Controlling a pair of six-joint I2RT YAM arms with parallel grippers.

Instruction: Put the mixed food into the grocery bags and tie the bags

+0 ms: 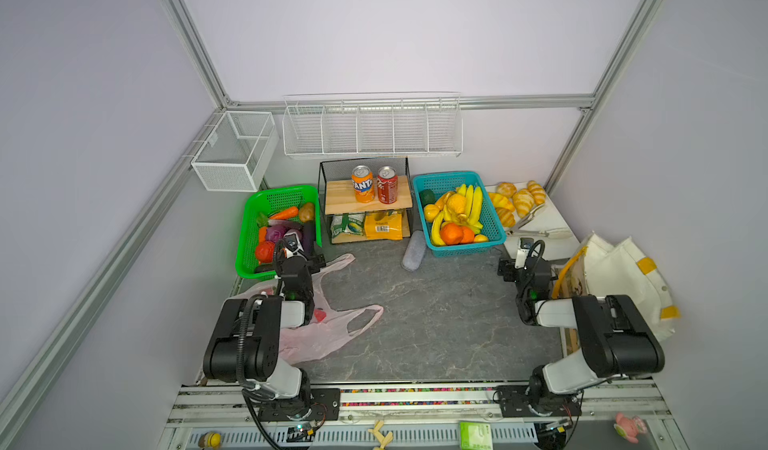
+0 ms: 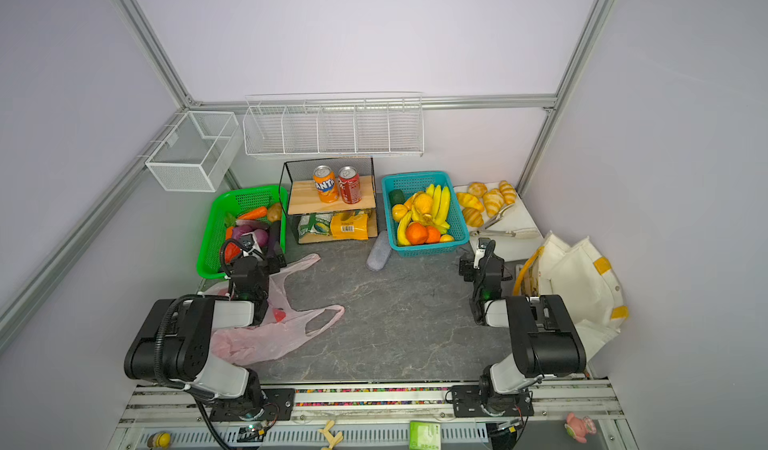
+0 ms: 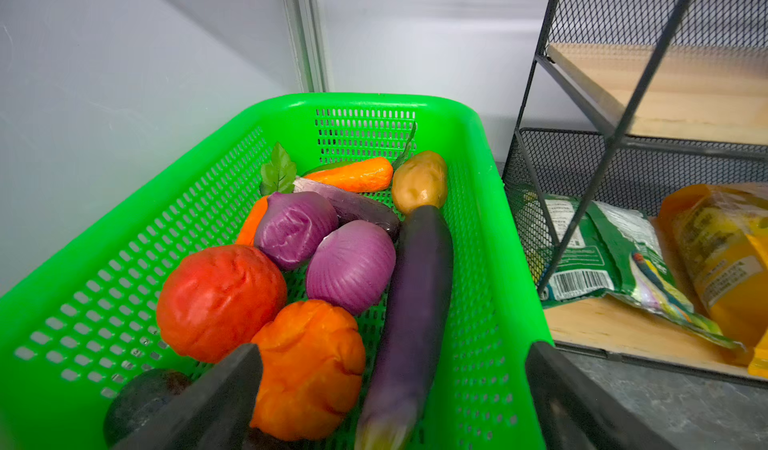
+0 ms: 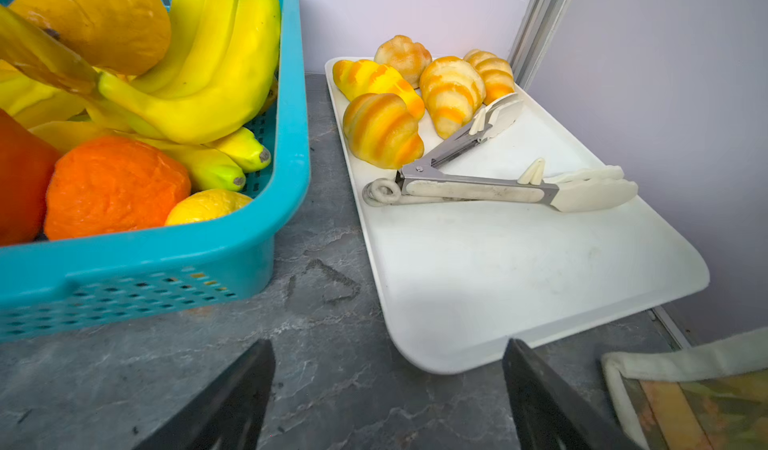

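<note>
An orange Fanta can (image 1: 363,184) and a red soda can (image 1: 387,185) stand on the shelf's upper board. In the green basket (image 3: 374,101) lie a red tomato (image 3: 220,302), an orange round vegetable (image 3: 309,369) and a purple onion (image 3: 351,265). My left gripper (image 3: 392,347) hangs open over the basket's near end, holding nothing. The pink plastic bag (image 1: 328,331) lies flat under the left arm. The cream tote (image 1: 623,277) leans at the right wall. My right gripper (image 4: 389,343) is open and empty above the table beside the tote's corner (image 4: 685,385).
A long eggplant (image 3: 415,302), carrots and a potato share the green basket. The teal basket (image 1: 446,175) holds bananas and oranges. Croissants and tongs (image 4: 478,190) lie on a white tray (image 4: 540,281). The black wire shelf (image 3: 623,107) has snack packets below; a grey pouch (image 1: 412,252) lies nearby.
</note>
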